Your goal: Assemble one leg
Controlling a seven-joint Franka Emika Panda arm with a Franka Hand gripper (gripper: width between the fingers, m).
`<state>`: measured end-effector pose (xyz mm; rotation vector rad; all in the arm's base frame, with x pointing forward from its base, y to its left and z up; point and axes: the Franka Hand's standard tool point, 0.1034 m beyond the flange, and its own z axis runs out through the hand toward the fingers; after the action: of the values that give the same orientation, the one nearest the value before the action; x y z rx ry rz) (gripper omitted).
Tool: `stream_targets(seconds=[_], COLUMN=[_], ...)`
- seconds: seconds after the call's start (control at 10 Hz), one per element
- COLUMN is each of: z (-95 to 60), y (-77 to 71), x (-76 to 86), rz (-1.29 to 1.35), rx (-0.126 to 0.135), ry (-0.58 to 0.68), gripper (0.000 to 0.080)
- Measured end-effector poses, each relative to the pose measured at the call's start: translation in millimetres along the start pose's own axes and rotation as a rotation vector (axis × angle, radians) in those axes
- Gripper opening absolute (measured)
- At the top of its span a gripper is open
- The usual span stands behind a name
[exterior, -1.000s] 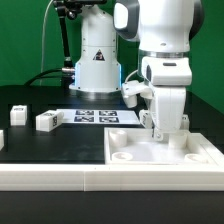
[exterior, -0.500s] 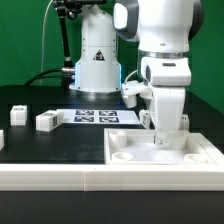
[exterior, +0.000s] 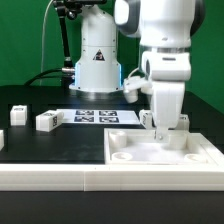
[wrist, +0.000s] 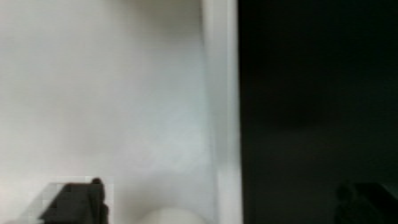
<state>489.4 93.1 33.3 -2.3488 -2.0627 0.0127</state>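
Note:
My gripper (exterior: 166,136) hangs straight down over the back edge of the large white panel (exterior: 150,158). In the wrist view the gripper (wrist: 219,190) is open. Its two dark fingers (wrist: 71,203) stand wide apart, one over the white panel (wrist: 107,90) and one over the black table, with the panel's rim (wrist: 221,100) between them. A blurred rounded white shape (wrist: 169,214) shows between the fingers; I cannot tell what it is. Two small white legs with tags (exterior: 46,120) (exterior: 18,113) lie on the table at the exterior view's left, far from the gripper.
The marker board (exterior: 95,116) lies flat behind the panel, near the robot base (exterior: 97,60). Another white part (exterior: 1,141) is cut off at the exterior view's left edge. A white rail (exterior: 60,178) runs along the table's front edge.
The arm and gripper have risen slightly. The legs have not moved.

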Motion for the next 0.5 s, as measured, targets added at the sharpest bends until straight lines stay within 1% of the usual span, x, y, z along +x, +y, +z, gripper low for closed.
stream_targets(seconds=[0.2,0.3,0.5], z=[-15.6,-19.1,-15.8], y=[-12.5,-14.8,-14.5], x=[9.6,13.1,10.6], rz=[0.088,0.108,0.114], rx=[-0.014,-0.019,-0.014], ry=[-0.006,-0.005,-0.006], gripper=[0.0649,0.0649,0.0649])
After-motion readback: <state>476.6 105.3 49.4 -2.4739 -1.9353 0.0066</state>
